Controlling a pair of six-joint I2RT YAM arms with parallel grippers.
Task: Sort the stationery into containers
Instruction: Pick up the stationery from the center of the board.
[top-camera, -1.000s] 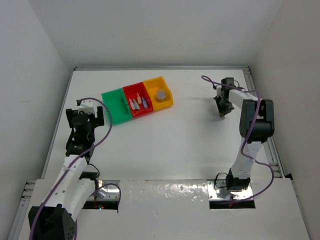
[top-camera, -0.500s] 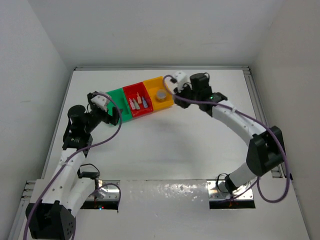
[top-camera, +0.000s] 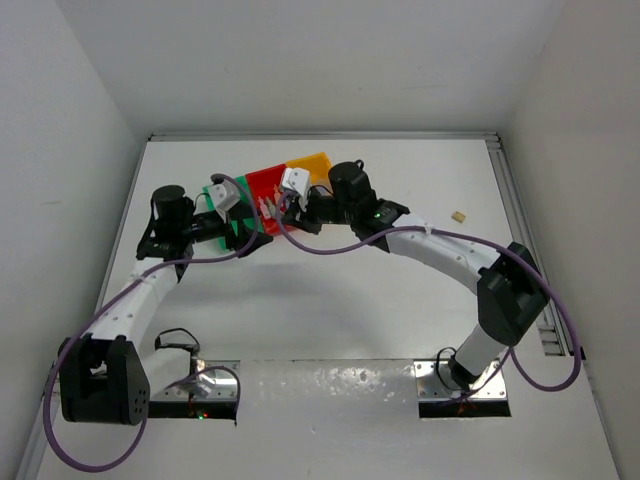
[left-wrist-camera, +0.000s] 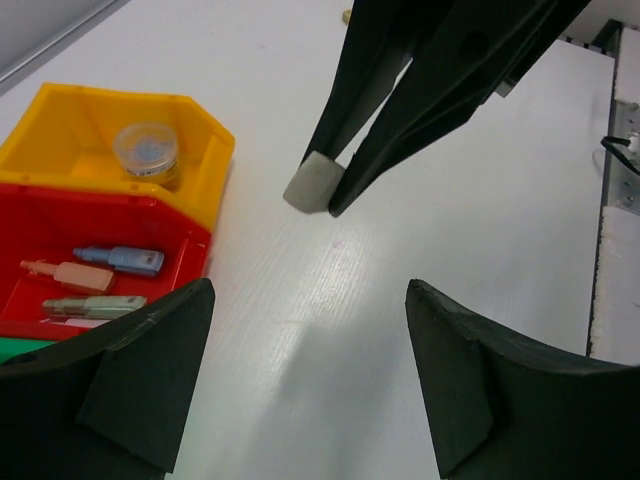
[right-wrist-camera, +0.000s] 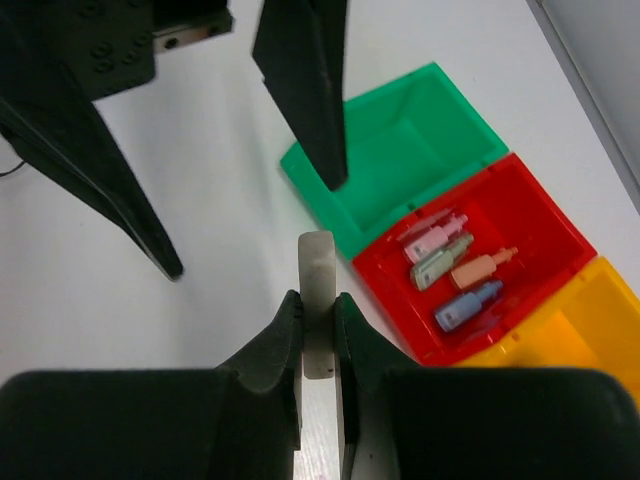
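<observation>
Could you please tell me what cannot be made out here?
Right wrist view: the yellow bin runs off the lower-right edge, contents unseen; a left end effector finger hides a corner of the green bin.
Top view: the right arm covers much of the red bin; the pale piece in the right end effector is hidden; the tan block is too small to identify.
Left wrist view: the green bin is a sliver.

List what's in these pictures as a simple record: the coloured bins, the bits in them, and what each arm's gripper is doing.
Green plastic bin: nothing seen inside
Red plastic bin: four small oblong pieces, pink, green, orange, blue
Yellow plastic bin: clear round tub
Right gripper: shut on a pale grey flat piece, near the bins
Left gripper: open, holding nothing
Small tan block: loose on the white table, away from the bins
</observation>
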